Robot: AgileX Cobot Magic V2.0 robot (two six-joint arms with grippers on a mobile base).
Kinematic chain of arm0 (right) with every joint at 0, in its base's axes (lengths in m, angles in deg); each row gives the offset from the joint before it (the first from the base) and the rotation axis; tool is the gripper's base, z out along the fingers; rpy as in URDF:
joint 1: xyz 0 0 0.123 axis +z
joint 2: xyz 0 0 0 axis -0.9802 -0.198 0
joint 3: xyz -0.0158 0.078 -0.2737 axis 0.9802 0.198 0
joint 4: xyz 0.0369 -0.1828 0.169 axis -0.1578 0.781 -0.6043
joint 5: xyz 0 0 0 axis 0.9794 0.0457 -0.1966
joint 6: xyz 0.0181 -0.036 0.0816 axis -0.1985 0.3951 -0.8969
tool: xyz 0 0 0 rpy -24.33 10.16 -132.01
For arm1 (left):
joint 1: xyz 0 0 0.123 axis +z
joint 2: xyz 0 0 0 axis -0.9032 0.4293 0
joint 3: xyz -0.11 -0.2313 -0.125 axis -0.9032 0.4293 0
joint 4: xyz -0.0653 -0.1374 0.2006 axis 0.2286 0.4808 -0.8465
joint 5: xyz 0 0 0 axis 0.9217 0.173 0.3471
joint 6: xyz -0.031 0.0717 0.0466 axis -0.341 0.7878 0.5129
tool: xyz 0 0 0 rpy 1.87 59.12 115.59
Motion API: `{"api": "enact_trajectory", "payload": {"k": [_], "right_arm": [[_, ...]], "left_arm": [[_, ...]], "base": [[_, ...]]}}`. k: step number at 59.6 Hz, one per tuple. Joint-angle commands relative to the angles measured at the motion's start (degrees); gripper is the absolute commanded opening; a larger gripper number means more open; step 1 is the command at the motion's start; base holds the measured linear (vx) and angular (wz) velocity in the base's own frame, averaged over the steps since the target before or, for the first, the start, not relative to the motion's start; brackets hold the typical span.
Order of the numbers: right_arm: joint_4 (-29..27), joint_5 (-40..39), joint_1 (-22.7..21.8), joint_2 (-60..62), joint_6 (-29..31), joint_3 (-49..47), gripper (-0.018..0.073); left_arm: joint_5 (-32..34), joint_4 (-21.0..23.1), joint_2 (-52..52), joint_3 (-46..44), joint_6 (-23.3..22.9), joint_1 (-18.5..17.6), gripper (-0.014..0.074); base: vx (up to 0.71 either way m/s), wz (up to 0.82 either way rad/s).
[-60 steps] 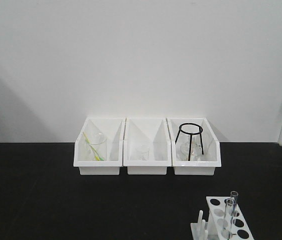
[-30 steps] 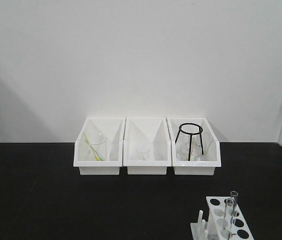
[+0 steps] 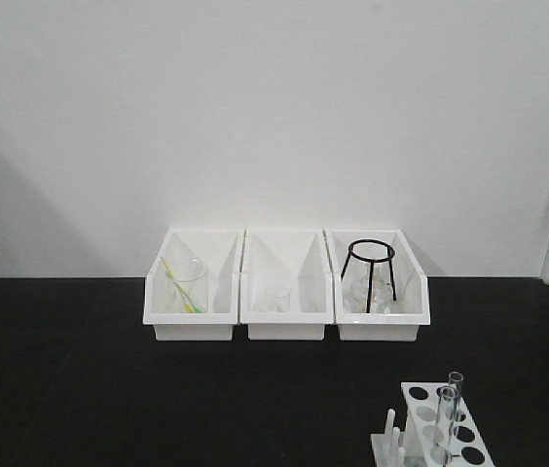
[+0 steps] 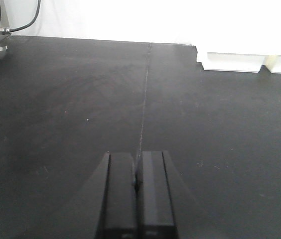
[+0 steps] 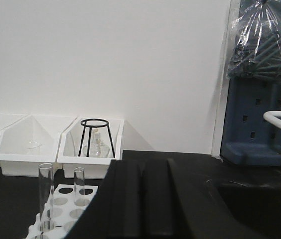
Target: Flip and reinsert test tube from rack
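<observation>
The white rack [image 3: 453, 429] sits at the bottom right of the front view on the black table, pegs [image 3: 389, 432] on its left side. Two clear test tubes stand upright in it, open ends up: the nearer test tube [image 3: 444, 424] and the farther one [image 3: 455, 394]. The right wrist view shows the rack [image 5: 66, 205] at lower left, with the taller-looking tube [image 5: 45, 196] and the other tube [image 5: 79, 184]. My right gripper [image 5: 142, 164] is shut and empty, right of the rack. My left gripper [image 4: 136, 158] is shut over bare table, holding nothing.
Three white bins line the back wall: the left bin [image 3: 193, 285] with a beaker, the middle bin [image 3: 286, 285], and the right bin [image 3: 377, 284] with a black wire tripod [image 3: 369, 272] and a flask. A blue pegboard stand [image 5: 260, 114] rises at right.
</observation>
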Motion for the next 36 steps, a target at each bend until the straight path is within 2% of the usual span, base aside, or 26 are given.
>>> {"api": "enact_trajectory", "payload": {"k": [1, 13, 22, 28, 36], "right_arm": [[0.84, -3.83, -0.19, -5.66, 0.05, -4.6, -0.0007], [0.51, -6.1, -0.19, -15.15, -0.01, -5.71, 0.0006], [0.51, -6.23, -0.19, -20.31, -0.01, -5.71, 0.0052], [0.51, -6.79, -0.19, -23.1, -0.01, -5.71, 0.0111], [0.51, -7.65, -0.19, -25.78, -0.01, -5.71, 0.0239]], "left_arm": [[4.97, 0.25, -0.64, -0.01, 0.01, -0.4, -0.0006], [4.97, 0.25, -0.64, -0.01, 0.01, -0.4, -0.0006], [4.97, 0.25, -0.64, -0.01, 0.01, -0.4, -0.0006], [4.97, 0.25, -0.64, -0.01, 0.01, -0.4, -0.0006], [4.97, 0.25, -0.64, -0.01, 0.01, -0.4, -0.0006]], "base": [[0.0, 0.0], [0.0, 0.0], [0.0, 0.0], [0.0, 0.0], [0.0, 0.0]]}}
